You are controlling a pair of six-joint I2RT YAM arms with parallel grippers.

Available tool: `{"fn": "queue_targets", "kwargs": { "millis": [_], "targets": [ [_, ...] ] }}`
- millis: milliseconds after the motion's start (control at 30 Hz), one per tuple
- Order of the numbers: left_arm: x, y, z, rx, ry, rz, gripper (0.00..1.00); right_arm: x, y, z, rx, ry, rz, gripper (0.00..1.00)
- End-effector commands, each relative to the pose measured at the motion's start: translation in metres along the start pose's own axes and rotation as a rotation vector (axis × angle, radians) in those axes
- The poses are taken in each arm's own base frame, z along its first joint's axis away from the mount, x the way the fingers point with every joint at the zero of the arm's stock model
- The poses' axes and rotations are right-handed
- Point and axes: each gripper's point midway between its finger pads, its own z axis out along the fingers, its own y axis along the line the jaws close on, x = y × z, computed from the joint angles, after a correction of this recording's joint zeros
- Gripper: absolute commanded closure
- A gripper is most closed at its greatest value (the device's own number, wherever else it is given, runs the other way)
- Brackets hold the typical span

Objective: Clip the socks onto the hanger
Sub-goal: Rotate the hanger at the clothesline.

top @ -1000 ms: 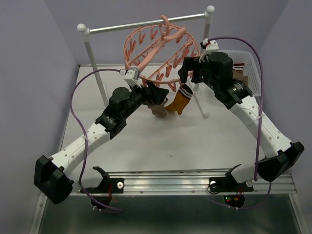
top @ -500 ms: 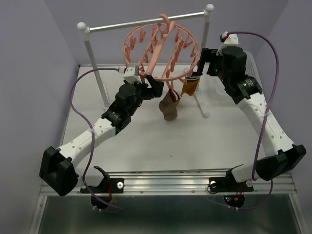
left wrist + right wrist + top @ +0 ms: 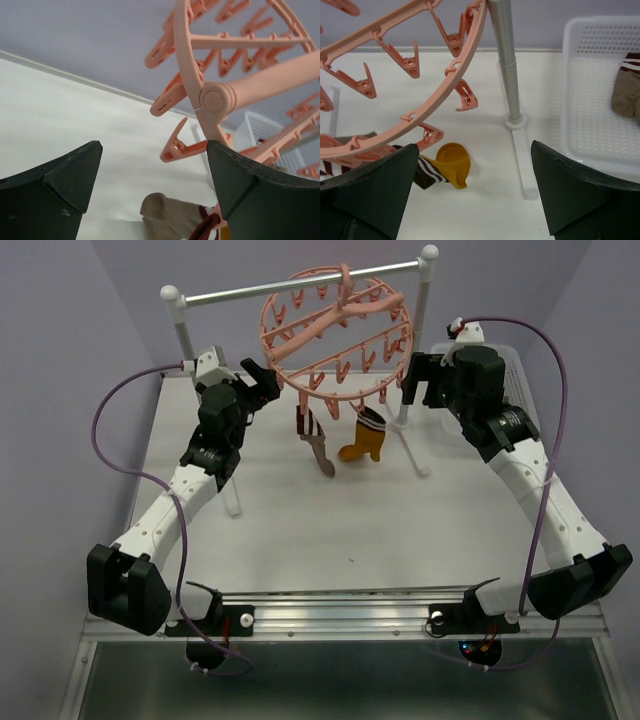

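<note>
Two arms reach up, one on each side of the pink hanger [image 3: 322, 325] on the rail [image 3: 230, 295]. The left gripper [image 3: 262, 380] and right gripper [image 3: 412, 380] are wide open, holding nothing. A brown sock [image 3: 320, 448] and a mustard sock [image 3: 365, 445] with striped cuffs hang from its clips.

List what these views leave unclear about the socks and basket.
Top view: basket mostly hidden behind the right arm.
Right wrist: sock in basket cut by the right edge.
Left wrist: brown sock cut by the bottom edge.
Top view: mustard sock's hold on the hanger too small to judge.
</note>
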Motion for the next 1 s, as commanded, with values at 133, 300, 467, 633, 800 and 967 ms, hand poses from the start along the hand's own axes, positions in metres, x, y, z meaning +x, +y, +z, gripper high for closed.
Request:
{"fn": "queue_targets", "kwargs": {
  "millis": [133, 300, 467, 633, 800, 967],
  "targets": [
    [-0.086, -0.006, 0.016, -0.008, -0.192, -0.005, 0.02, -0.004, 0.031, -0.031, -0.236, -0.029, -0.053, 0.0],
    [-0.099, -0.016, 0.014, 0.021, -0.177, 0.031, 0.02, 0.001, 0.042, -0.039, -0.328, -0.035, -0.124, 0.0],
    [-0.111, -0.017, -0.005, 0.027, -0.185, 0.058, 0.01, 0.0, 0.044, -0.038, -0.349, -0.039, -0.153, 0.0],
    [-0.123, -0.008, -0.033, -0.006, -0.211, 0.092, 0.01, -0.004, 0.052, -0.03, -0.399, -0.068, -0.25, 0.0],
    [-0.13, -0.002, -0.058, -0.013, -0.235, 0.122, 0.01, -0.008, 0.059, -0.01, -0.42, -0.078, -0.319, 0.0],
    [-0.129, 0.001, -0.077, -0.003, -0.234, 0.128, 0.01, -0.002, 0.081, 0.001, -0.538, -0.051, -0.322, 0.0]
  ]
}}
